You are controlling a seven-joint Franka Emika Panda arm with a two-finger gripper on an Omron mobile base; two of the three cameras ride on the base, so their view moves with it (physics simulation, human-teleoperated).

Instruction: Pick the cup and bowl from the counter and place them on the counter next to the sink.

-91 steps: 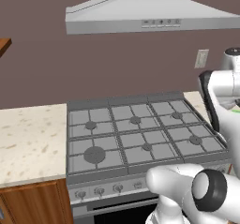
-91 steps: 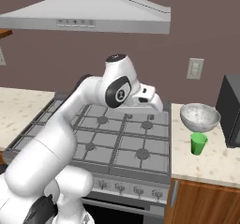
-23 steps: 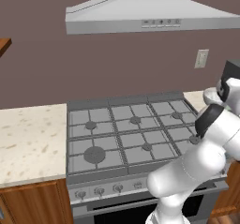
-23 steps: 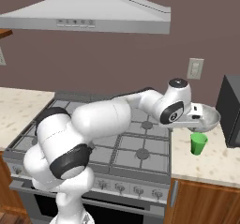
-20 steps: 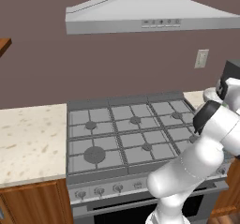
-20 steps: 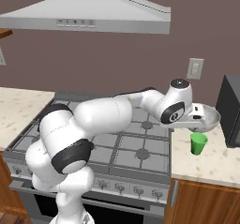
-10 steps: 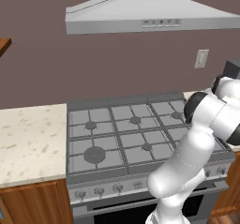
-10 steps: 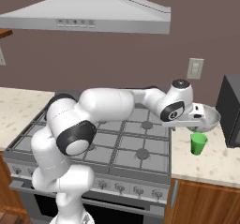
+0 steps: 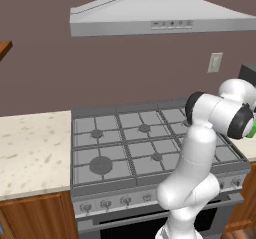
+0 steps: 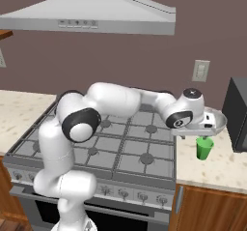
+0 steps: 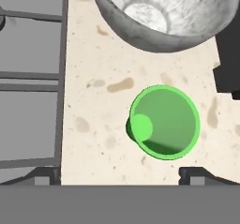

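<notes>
A kitchen: gas stovetop (image 9: 145, 143), range hood (image 9: 165, 18), speckled counter (image 9: 30, 153)

Glossy green cup (image 11: 164, 122) (plastic-looking), shiny marbled grey bowl (image 11: 164, 12), speckled stone counter (image 11: 98, 106).

A grey gas stovetop (image 9: 150, 143) sits under a steel range hood (image 9: 160, 18), beside a wall outlet (image 10: 200, 71).

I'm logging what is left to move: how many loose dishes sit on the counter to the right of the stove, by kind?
Green cup: 1
Grey-white bowl: 1
Total: 2, both standing on the beige counter, apart from each other.
</notes>
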